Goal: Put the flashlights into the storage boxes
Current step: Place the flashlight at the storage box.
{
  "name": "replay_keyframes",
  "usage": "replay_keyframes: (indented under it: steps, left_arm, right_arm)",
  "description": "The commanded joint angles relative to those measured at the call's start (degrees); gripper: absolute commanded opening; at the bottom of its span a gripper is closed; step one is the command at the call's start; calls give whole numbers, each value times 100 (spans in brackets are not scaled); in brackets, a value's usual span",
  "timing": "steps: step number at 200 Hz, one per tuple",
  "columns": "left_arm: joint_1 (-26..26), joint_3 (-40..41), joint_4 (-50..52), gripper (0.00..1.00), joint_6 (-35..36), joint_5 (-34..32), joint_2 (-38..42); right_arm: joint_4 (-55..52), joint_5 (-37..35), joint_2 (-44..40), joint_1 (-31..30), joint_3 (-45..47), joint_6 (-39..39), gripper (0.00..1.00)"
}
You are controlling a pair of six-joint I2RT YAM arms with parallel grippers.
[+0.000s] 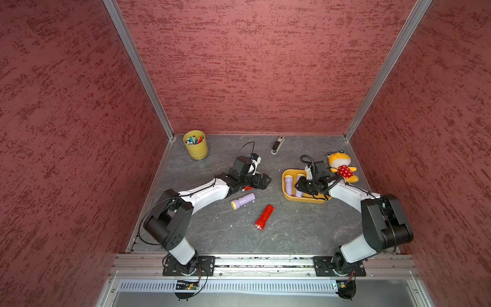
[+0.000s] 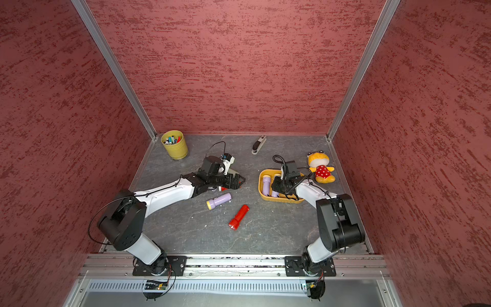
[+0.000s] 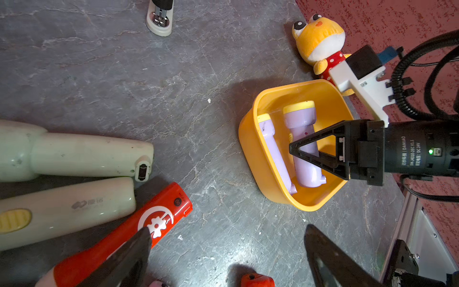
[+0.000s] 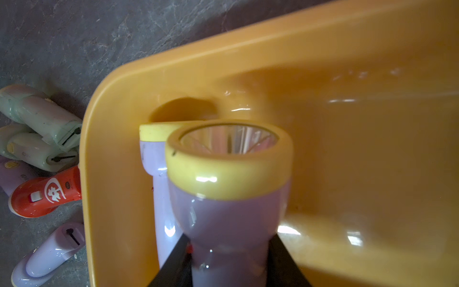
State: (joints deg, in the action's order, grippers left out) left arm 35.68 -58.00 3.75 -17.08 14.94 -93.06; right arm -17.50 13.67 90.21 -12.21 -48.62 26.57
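Observation:
The orange storage box (image 1: 285, 195) (image 3: 258, 161) (image 4: 223, 57) sits at the right. My right gripper (image 1: 301, 187) (image 4: 228, 251) (image 3: 298, 149) hangs over the box, shut on the handle of a lilac flashlight (image 4: 228, 211) (image 3: 304, 154). A second lilac flashlight (image 1: 288, 184) (image 4: 159, 188) lies in the box beside it. My left gripper (image 1: 265, 180) (image 3: 227, 231) is open and empty well above the table. Near it lie two pale green flashlights (image 3: 74, 154) (image 3: 69, 211) and a red flashlight (image 3: 161, 218). A lilac flashlight (image 1: 243, 200) and another red flashlight (image 1: 264, 216) lie mid-table.
A yellow ribbed cup (image 1: 195, 146) of pens stands at the back left. A stapler (image 1: 277, 144) lies at the back centre. A plush toy (image 1: 342, 166) lies just behind the box, near the right wall.

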Motion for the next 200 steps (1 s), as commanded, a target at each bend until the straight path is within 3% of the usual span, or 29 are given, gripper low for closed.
replay_keyframes:
  steps: [1, 37, 65, 158, 200]
  left_arm:
    - [18, -144, -97, 96, 64, 52, -160]
    - [20, -185, -111, 96, 69, 77, -212]
    - [18, -194, -111, 96, 73, 78, -233]
    - [27, -178, -377, 96, 47, 319, -257]
    - [27, -191, -589, 94, -39, 646, -313]
  right_arm:
    - [-52, 171, 124, 25, -225, 11, 36]
    - [0, 275, 317, 21, -304, -123, 39]
    - [-1, 257, 416, 34, -348, -204, 54]
    - [438, 473, 137, 87, -187, -345, 53]
    - [827, 451, -507, 117, 92, -91, 56]
